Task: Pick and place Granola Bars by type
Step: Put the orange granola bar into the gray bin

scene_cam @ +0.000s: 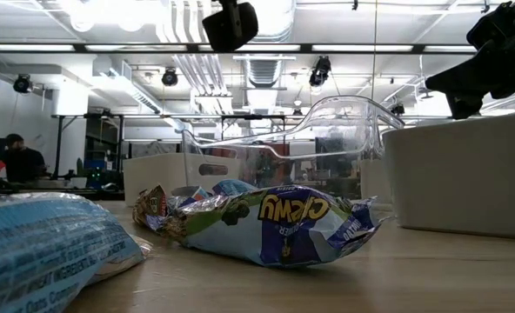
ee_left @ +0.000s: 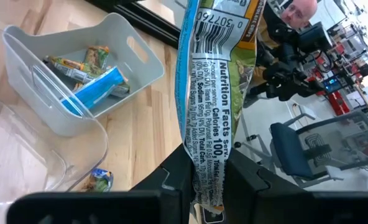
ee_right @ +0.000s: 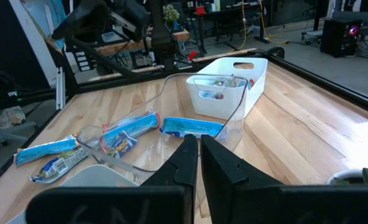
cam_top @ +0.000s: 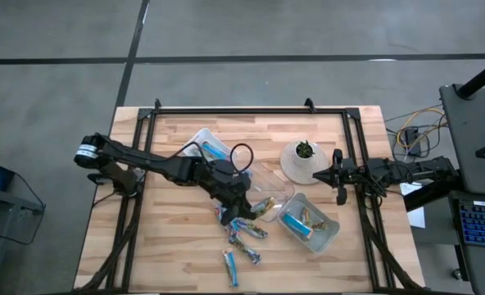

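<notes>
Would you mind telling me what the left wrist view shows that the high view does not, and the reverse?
Only the left wrist view shows the nutrition print on the granola bar pinched in the left gripper, plus a person and a chair beyond the table. Only the high view shows the potted plant, the right gripper beside it, and the loose bars. Both show the white bin holding bars.

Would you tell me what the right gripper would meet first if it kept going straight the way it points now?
Probably the clear tray: the right gripper, shut and empty, points across the table at its near wall, with a blue granola bar just behind. Depth is uncertain.
</notes>
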`<move>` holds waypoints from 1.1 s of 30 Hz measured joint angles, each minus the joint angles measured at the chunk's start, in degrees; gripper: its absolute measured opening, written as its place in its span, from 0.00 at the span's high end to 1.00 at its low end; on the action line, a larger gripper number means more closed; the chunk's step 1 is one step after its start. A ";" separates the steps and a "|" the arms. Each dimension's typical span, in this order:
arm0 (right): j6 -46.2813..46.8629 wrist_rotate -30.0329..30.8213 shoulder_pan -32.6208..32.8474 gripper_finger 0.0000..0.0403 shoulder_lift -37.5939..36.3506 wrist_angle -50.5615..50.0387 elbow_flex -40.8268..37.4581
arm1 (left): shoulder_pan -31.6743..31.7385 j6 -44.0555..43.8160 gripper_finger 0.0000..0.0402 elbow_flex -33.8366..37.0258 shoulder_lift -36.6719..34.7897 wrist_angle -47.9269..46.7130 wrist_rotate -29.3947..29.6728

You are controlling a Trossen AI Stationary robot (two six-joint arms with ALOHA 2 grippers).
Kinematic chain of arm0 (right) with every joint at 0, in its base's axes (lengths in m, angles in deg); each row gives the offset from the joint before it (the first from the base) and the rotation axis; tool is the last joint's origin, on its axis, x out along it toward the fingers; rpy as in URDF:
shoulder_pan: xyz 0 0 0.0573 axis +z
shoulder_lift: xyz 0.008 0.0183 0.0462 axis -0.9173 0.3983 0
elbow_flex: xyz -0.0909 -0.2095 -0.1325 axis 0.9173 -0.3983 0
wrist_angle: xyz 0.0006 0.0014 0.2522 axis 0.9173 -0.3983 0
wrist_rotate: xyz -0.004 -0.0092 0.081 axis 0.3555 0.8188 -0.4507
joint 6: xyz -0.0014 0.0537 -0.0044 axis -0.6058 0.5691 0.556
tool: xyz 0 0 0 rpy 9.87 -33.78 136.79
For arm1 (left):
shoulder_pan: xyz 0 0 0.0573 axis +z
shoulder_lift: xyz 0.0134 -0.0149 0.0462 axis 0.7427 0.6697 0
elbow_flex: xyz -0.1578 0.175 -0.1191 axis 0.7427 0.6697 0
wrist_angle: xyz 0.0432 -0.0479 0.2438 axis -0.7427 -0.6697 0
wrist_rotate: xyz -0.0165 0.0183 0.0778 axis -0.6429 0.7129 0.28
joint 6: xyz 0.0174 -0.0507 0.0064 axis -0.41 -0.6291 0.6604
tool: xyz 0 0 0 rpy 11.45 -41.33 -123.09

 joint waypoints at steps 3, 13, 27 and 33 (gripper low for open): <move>0.00 0.06 0.00 0.97 0.04 0.01 0.01 | 0.13 0.03 0.88 0.89 -0.81 -0.17 -0.01; 0.00 0.08 0.00 0.97 0.02 -0.03 -0.01 | 1.12 0.13 0.88 4.77 -4.71 0.19 0.00; 0.00 -0.01 0.00 0.97 0.02 -0.02 0.01 | 3.43 1.32 0.88 8.44 -10.20 -0.31 -0.04; 0.00 -0.03 0.00 0.97 0.00 -0.03 0.01 | 4.65 2.31 0.88 8.44 -10.49 -0.94 -0.05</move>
